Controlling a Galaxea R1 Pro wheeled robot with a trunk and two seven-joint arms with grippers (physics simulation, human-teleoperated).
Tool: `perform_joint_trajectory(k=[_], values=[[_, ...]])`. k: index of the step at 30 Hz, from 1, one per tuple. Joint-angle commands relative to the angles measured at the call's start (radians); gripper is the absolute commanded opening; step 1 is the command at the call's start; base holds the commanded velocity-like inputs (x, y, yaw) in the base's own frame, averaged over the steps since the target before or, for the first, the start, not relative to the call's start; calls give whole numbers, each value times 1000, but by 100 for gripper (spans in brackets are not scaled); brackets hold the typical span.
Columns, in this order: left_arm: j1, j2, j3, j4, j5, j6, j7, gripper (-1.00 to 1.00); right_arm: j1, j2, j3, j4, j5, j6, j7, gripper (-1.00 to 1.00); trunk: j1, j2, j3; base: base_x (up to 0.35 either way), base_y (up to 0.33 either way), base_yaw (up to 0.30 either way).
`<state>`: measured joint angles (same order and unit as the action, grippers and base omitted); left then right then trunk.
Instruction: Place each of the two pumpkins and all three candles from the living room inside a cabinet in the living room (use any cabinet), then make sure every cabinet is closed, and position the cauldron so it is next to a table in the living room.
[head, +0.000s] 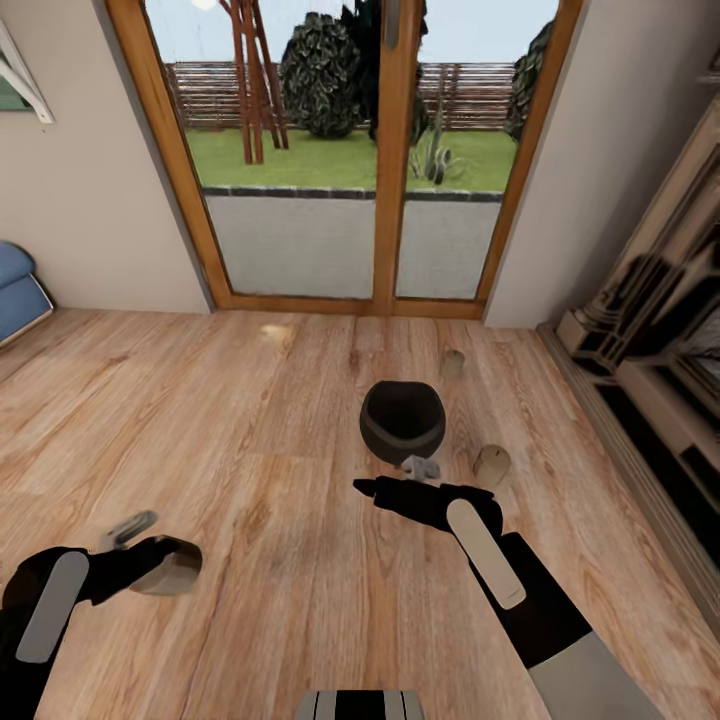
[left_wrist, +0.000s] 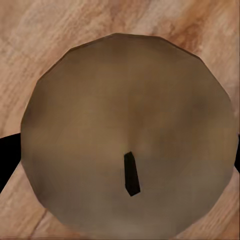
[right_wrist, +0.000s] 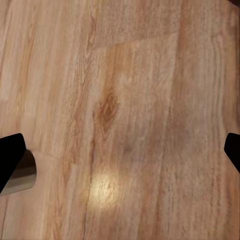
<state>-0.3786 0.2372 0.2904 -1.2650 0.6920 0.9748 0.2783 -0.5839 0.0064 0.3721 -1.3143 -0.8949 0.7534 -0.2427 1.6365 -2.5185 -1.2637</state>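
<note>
Wood-plank floor (head: 300, 420) | glass doors (head: 350, 150) | left fingers (head: 165, 560) hold candle (left_wrist: 127, 135) | right fingers (right_wrist: 10, 160) wide

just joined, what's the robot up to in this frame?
The left gripper holds one candle, its fingers shut around it, low over the wooden floor. The right gripper hangs open just in front of the black cauldron, holding nothing. Two more candles sit on the floor by the cauldron: one beside it, one beyond it, nearer the glass doors.
</note>
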Motion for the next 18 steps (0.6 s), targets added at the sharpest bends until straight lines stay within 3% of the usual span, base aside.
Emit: perform_joint_trajectory(k=[1, 9, 18], values=[[0, -1, 6, -1, 14, 6, 9, -100, -1, 0, 1, 0, -10, -2, -10, 100, -1, 0, 3, -177, 0, 0], [0, -5, 11, -3, 14, 13, 9, -100, -1, 0, 2, 3, -8, -11, -10, 100, -4, 2, 32, -203, 0, -53], [4, -4, 10, -30, 14, 15, 10, -100, -1, 3, -3, 68, -9, -11, -17, 100, -4, 2, 23, -12, 0, -211]])
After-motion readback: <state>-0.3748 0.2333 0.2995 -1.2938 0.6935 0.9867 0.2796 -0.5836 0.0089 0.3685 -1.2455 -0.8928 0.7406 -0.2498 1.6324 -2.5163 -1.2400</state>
